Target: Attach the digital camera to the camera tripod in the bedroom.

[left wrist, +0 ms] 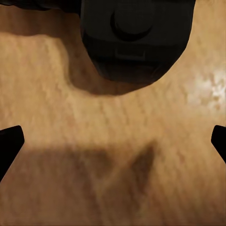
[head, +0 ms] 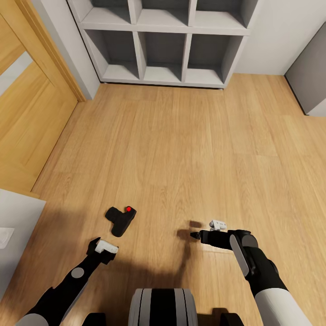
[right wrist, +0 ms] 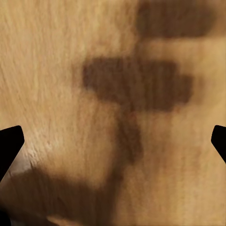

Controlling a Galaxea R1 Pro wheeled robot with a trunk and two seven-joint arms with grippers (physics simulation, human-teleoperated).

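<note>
The digital camera (head: 121,219) lies on the light wood floor, matte black with its red button (head: 129,208) facing up. My left gripper (head: 103,246) hovers just short of it, nearer the robot, and is open. In the left wrist view the camera's black body (left wrist: 134,37) sits beyond the gripper (left wrist: 113,143), whose two fingertips (left wrist: 9,146) stand wide apart with only bare floor between them. My right gripper (head: 195,235) hangs low over bare floor to the camera's right, open (right wrist: 113,141) and holding nothing. The camera tripod is out of view.
A grey cube shelf (head: 163,40) stands against the far wall. A wood door (head: 31,117) is on the left, a pale grey surface (head: 16,235) at the near left, and a grey cabinet (head: 310,77) at the far right. Plank floor (head: 181,149) stretches between.
</note>
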